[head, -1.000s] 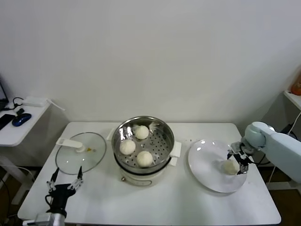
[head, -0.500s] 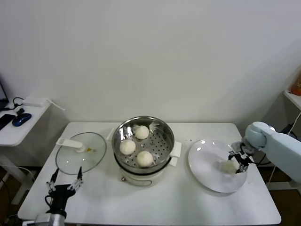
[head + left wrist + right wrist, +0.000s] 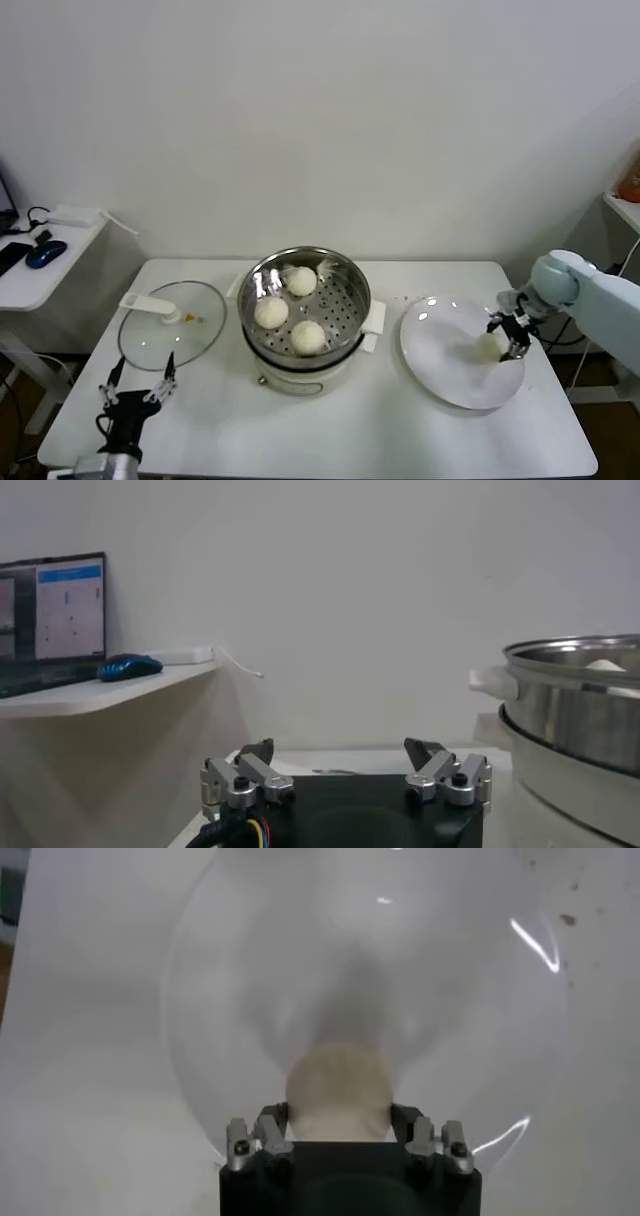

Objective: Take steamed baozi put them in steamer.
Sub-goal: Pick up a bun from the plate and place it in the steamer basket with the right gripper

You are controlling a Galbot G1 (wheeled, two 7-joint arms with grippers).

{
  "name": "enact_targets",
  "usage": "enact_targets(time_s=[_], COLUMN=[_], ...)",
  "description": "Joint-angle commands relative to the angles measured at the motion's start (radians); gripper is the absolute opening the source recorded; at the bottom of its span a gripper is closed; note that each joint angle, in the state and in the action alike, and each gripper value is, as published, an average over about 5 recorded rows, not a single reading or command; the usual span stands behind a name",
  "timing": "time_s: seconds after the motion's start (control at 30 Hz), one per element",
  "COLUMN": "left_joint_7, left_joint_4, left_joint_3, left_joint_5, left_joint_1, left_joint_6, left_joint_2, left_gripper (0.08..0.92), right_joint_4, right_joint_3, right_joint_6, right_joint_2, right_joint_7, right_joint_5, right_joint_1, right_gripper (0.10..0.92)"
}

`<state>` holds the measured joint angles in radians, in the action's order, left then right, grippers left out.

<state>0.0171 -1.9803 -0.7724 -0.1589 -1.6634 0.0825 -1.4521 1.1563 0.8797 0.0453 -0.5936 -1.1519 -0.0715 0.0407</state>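
The steamer (image 3: 352, 276) stands mid-table with three baozi on its perforated tray: one at the back (image 3: 301, 281), one at the left (image 3: 271, 312), one at the front (image 3: 308, 336). My right gripper (image 3: 508, 335) is over the right side of the white plate (image 3: 440, 355), shut on the fourth baozi (image 3: 491, 344). In the right wrist view the bun (image 3: 338, 1088) sits between the fingers of the gripper (image 3: 337, 1114), with its shadow on the plate (image 3: 230, 978). My left gripper (image 3: 137, 385) is open and empty, parked at the table's front left; it also shows in the left wrist view (image 3: 339, 748).
The flat glass lid (image 3: 172, 325) with a white handle lies left of the steamer. The steamer's wall (image 3: 570, 700) shows in the left wrist view. A side shelf (image 3: 40, 262) with a blue mouse stands far left. The wall is behind the table.
My right gripper has closed on the baozi on the plate and moved it slightly up. The left arm has not moved.
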Motion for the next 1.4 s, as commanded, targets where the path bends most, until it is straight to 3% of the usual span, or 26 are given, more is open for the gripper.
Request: enact_targets(time_s=[0.03,0.33,0.63,1.0,1.4], left_joint_7=[0.000,0.000,0.002,0.003,0.002], left_joint_4=[-0.006,-0.025,-0.042,-0.047,-0.040], left_joint_3=[0.000,0.005,0.017,0.033,0.019], left_joint_5=[-0.002,0.020,0.047,0.065,0.050], left_joint_1=[-0.002,-0.013,-0.011,0.002,-0.008], left_joint_6=[0.002,0.022,0.034,0.026,0.030], left_joint_2=[0.002,0.003,0.005,0.003,0.007], left_gripper=[0.823,0.823,0.823,0.823,0.823], right_joint_4=[0.084,0.105,0.068,0.023,-0.011], right_joint_3=[0.318,0.654,0.783,0.732,0.700], right_joint_6=[0.119,0.170,0.193,0.233,0.249], right_joint_2=[0.006,-0.176,-0.413,-0.615,-0.657], right_joint_7=[0.011,0.015,0.020,0.064,0.085], right_joint_5=[0.351,0.656,0.853,0.908,0.830], right_joint_1=[0.391,0.803,0.927,0.815,0.684], right_gripper=[0.670,0.670,0.670,0.671,0.679])
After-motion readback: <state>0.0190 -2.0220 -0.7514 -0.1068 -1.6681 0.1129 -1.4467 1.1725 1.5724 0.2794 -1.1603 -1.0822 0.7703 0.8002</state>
